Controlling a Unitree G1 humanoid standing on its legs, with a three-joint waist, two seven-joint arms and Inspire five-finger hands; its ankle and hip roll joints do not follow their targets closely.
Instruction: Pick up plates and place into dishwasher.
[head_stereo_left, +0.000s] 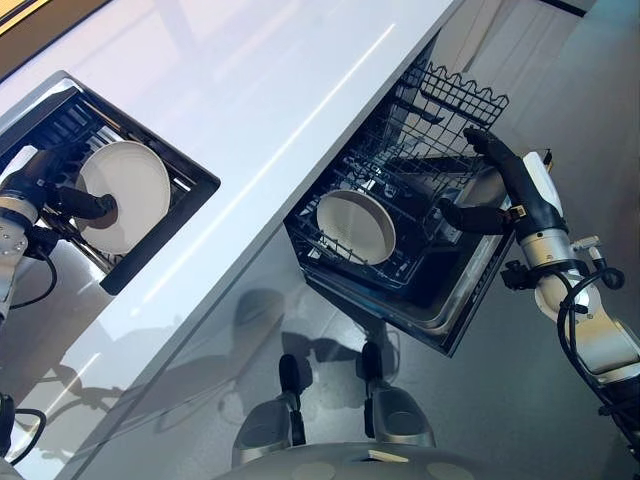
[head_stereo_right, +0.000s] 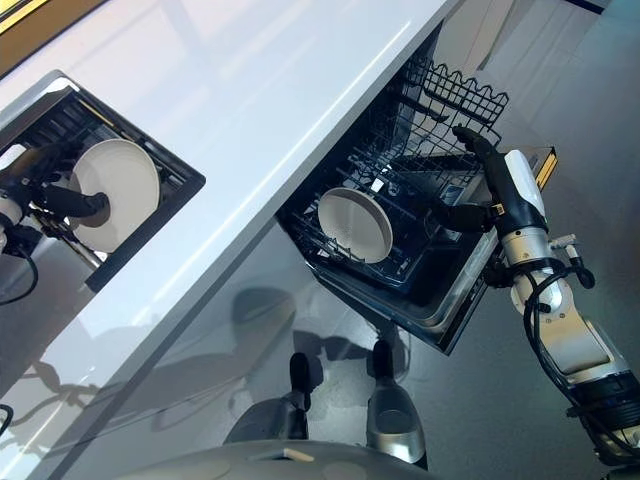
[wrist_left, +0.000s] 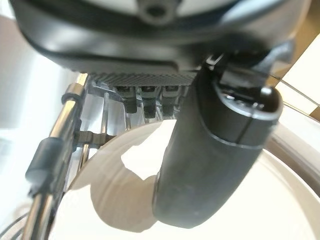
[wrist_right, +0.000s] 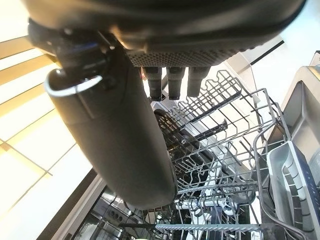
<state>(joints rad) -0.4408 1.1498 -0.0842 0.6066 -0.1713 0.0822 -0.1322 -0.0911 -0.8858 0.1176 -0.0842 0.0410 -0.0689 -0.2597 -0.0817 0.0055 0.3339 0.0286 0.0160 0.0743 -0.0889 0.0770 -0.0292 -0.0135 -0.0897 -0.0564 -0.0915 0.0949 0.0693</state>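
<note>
From my console I saw the left hand (head_stereo_left: 60, 195) in the sink (head_stereo_left: 190, 175) set into the white tabletop (head_stereo_left: 280, 90), its thumb and fingers still open at a white plate (head_stereo_left: 130, 190) that stood on edge in the sink's wire rack. A second plate (head_stereo_left: 355, 225) stood upright in the pulled-out dishwasher rack (head_stereo_left: 400, 200), below the tabletop's edge. The right hand (head_stereo_left: 500, 185) hung over that rack's far side, fingers relaxed and spread, thumb out, holding nothing, apart from the racked plate.
</note>
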